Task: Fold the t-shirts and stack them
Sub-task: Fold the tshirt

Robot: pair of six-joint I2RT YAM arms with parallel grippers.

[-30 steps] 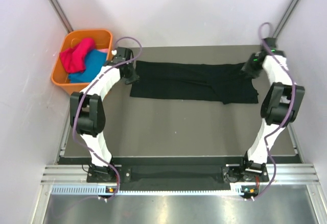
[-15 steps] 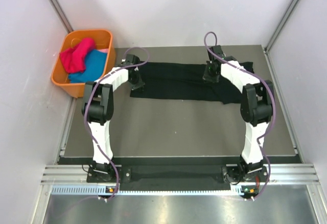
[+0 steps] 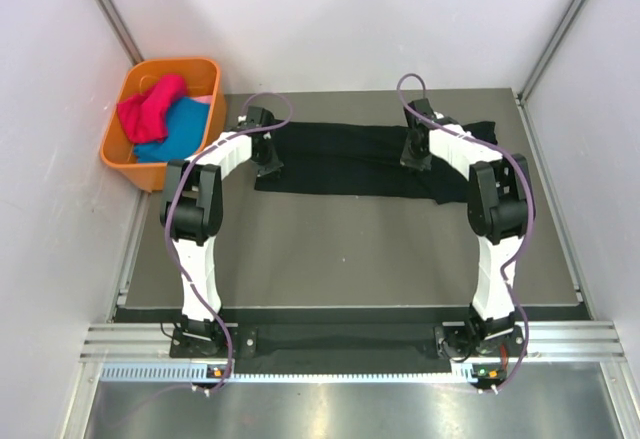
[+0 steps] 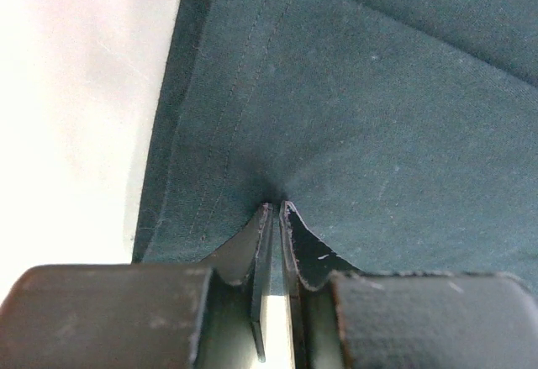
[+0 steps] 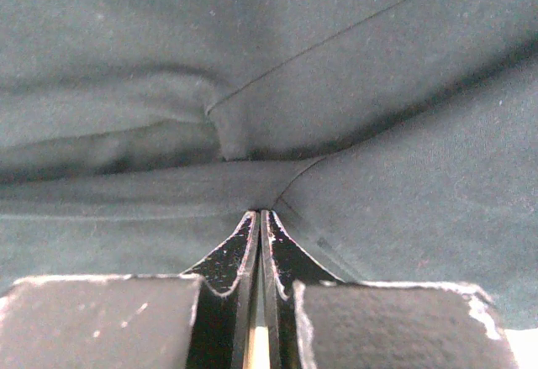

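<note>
The black t-shirt (image 3: 345,164) lies spread flat as a long band across the far half of the grey surface (image 3: 350,254), with its left end square and a sleeve sticking out at its right end.

The left gripper (image 3: 269,166) is down on the shirt's left end, just inside the edge. In the left wrist view its fingers (image 4: 262,234) are nearly together, with only a thin slit between them. The dark cloth (image 4: 378,117) puckers into their tips, beside a double-stitched hem that runs along the shirt's edge.

The right gripper (image 3: 412,158) sits on the shirt right of its middle, short of the sleeve. In the right wrist view its fingers (image 5: 244,251) are pressed together, and folds of the cloth (image 5: 378,92) meet at their tips, so it is pinching a layered part of the shirt.

An orange basket (image 3: 113,141) stands off the shirt's left end, at the far left corner by the wall. It holds a magenta-pink t-shirt (image 3: 150,109) crumpled on top of a teal-blue t-shirt (image 3: 185,129).
</note>
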